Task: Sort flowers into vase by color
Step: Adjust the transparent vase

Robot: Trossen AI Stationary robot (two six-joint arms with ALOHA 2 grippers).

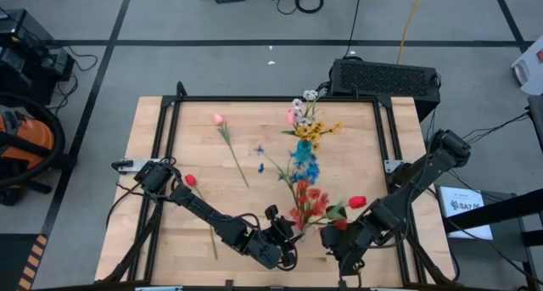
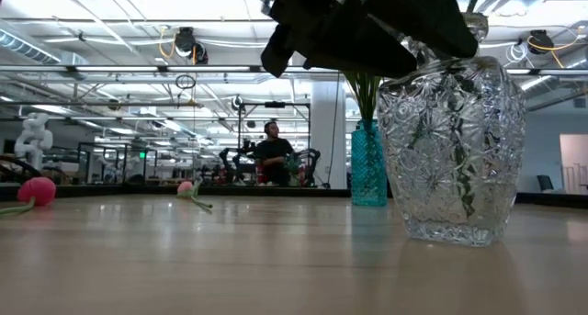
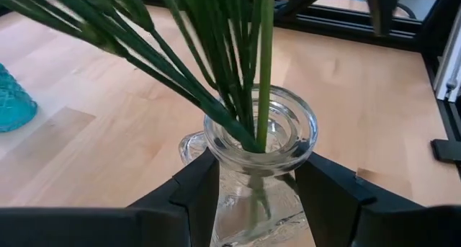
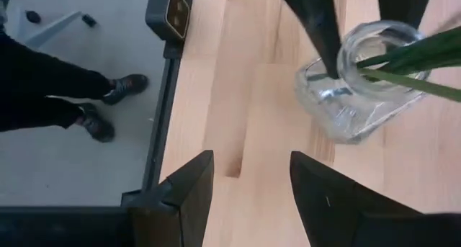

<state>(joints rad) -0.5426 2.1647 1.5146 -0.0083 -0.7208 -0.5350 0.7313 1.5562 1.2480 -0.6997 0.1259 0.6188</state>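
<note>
The clear glass vase (image 3: 259, 142) stands upright near the front edge of the wooden worktop (image 1: 204, 189), and everything else is placed from it. The left hand (image 3: 256, 193) is at the vase's neck, one dark finger (image 3: 194, 186) on each side of the glass just under the rim, touching or very nearly so (whether they press the glass or merely flank it cannot be told). A bundle of green stems (image 3: 238, 74) stands in the vase's mouth and leans away, and from above the red flowers (image 1: 307, 202) on those stems spread over the vase. The right hand (image 4: 248, 186) hovers just beside the vase on the right arm's side, its two fingers well apart with only bare wood between them, holding nothing. A red tulip (image 1: 357, 202) shows just beyond the right hand. Behind the vase stands a teal vase (image 2: 368, 165) with blue sprays (image 1: 304, 165), and farther back again a yellow bunch (image 1: 316, 131), a pink bloom (image 1: 291, 116) and small white blooms (image 1: 304, 101). Well off to the vase's left a pink tulip (image 1: 219, 120) and a red bloom (image 1: 191, 180) lie flat on the wood. A person (image 2: 270, 151) sits in the room far behind the worktop.
</note>
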